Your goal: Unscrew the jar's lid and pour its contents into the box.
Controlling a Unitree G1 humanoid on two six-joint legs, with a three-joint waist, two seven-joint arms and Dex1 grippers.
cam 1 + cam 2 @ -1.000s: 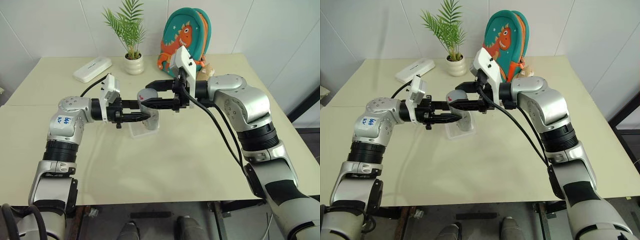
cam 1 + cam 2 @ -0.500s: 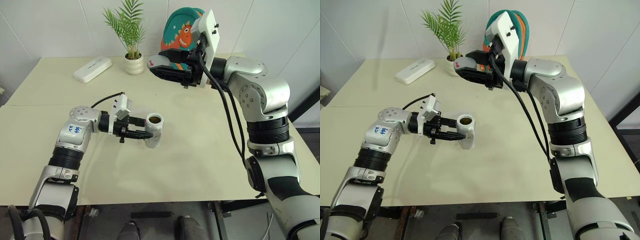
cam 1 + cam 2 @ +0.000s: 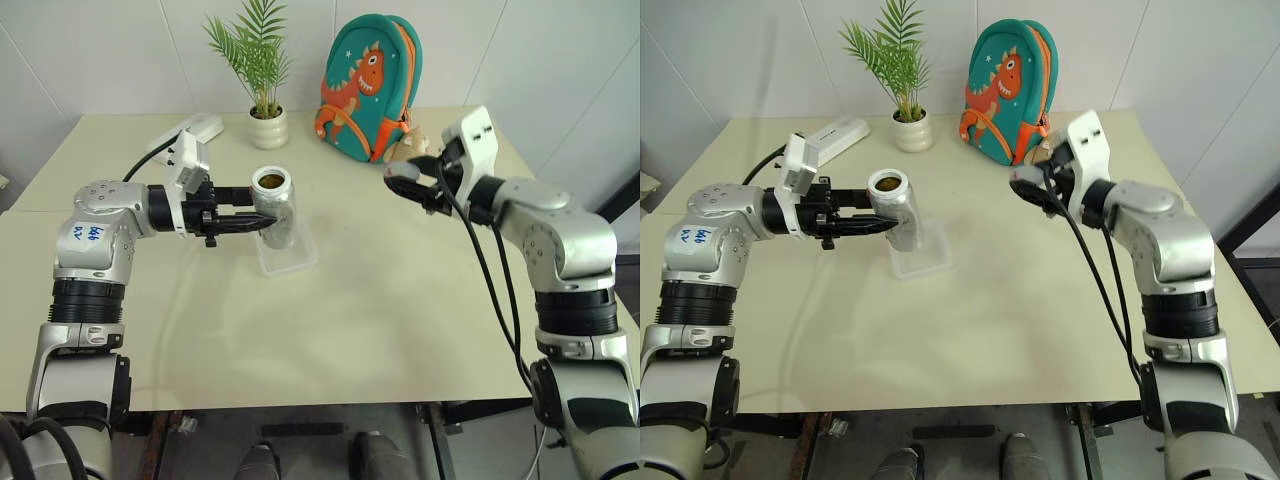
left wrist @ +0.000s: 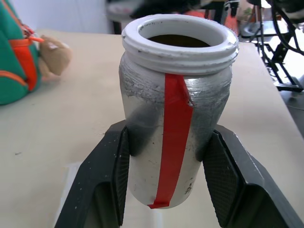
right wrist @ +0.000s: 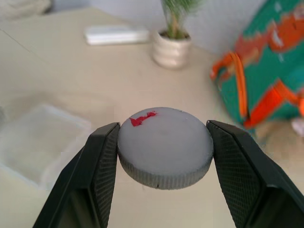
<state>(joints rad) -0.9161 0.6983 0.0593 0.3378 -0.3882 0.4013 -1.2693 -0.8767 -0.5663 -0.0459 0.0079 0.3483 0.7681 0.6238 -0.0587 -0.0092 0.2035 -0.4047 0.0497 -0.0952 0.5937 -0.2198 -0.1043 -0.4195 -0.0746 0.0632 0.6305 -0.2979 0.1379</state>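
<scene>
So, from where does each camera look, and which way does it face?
Eye views: on the head, looking down over the table; both arms show.
Left wrist view: along the left gripper, shut on the open jar.
Right wrist view: along the right gripper, shut on the lid.
Shared: the wrist views both catch the backpack.

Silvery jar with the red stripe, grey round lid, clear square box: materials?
Silvery jar with the red stripe: likely opaque plastic, slight metallic sheen, white threaded rim; stripe looks like tape. Grey round lid: matte plastic by its knurled edge. Clear square box: thin glossy plastic, table visible through.
</scene>
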